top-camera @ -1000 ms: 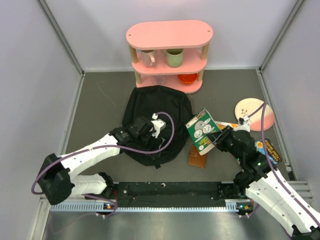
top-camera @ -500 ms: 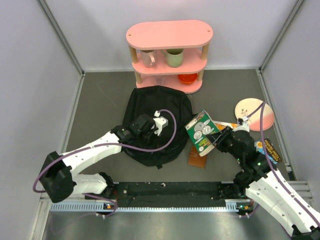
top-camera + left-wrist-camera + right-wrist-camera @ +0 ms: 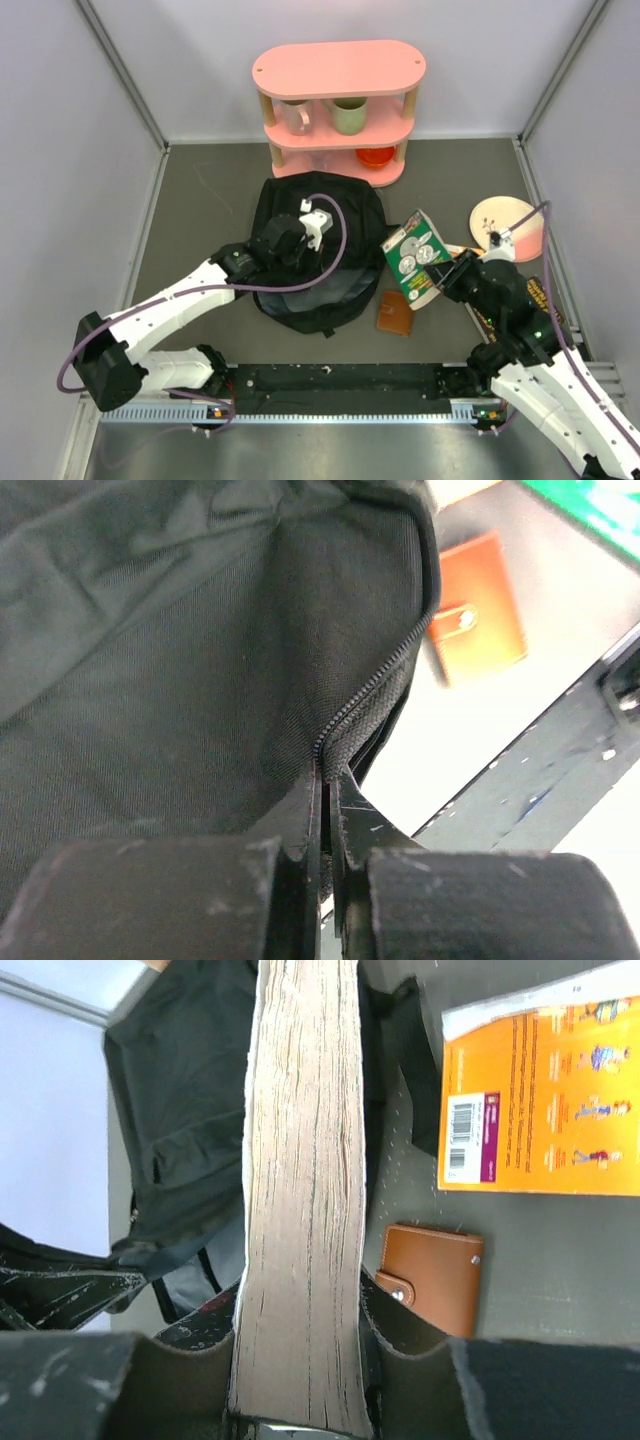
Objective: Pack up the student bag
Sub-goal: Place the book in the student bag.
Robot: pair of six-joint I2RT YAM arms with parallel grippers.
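Fabric at the zipper edge is pinched flat between the clenched fingers of the left gripper (image 3: 325, 780), which holds up a lip of the large soft black fabric backpack (image 3: 325, 205) lying mid-table, just beyond the arms. To its right, the right gripper (image 3: 300, 1335) clamps a thick green-covered paperback book (image 3: 415, 255), held on edge just beside the small brown leather wallet (image 3: 396, 312). The thin pinch could slip off the cloth and let the mouth fall closed. The book's corner might then snag the zipper or shove the bag towards the pink three-tier shelf (image 3: 338, 70) behind.
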